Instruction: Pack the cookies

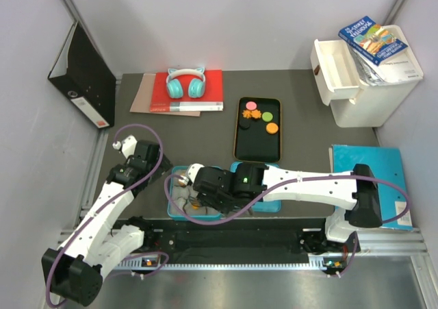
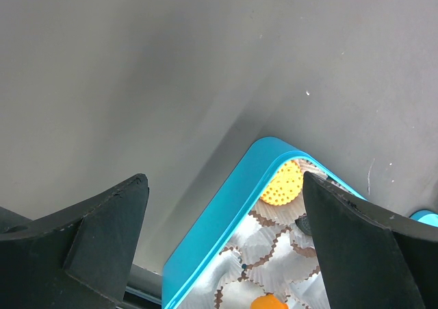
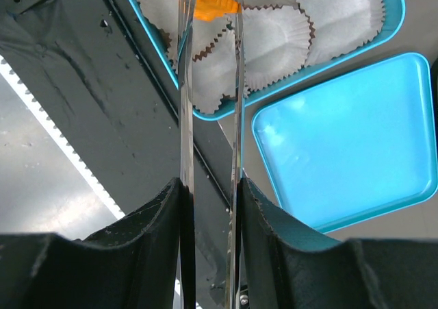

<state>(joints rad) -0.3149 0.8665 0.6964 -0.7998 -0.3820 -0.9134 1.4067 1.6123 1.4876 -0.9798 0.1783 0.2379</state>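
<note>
I am seeing the right arm lying stretched out low from its base towards the left, its wrist bending down over a blue tin at the near edge of the grey table; the right claw is standing narrow, its black fingers pinching a pair of clear tongs; the two thin, glassy blades are running straight out, side by side, to the tin; an orange cookie, irregular in outline, is sitting between their tips above the white paper cups; I cannot tell whether it is lifted or resting in a cup.

The left arm is sitting folded at the left side, its wrist pointing at a corner of the tin; the left claw is gaping wide and holding nothing, with that corner showing between its dark fingers.

Inside the tin, a dotted orange cookie, round and flat, is lying in the corner cup; the cups are crinkled, white with brown edges. The other cookies, small discs in pink, orange and black, are lying clustered at the far end of a black tray in the middle of the table, well apart from the tin. A shallow, glossy blue lid with rounded corners is lying just beside the tin.
</note>
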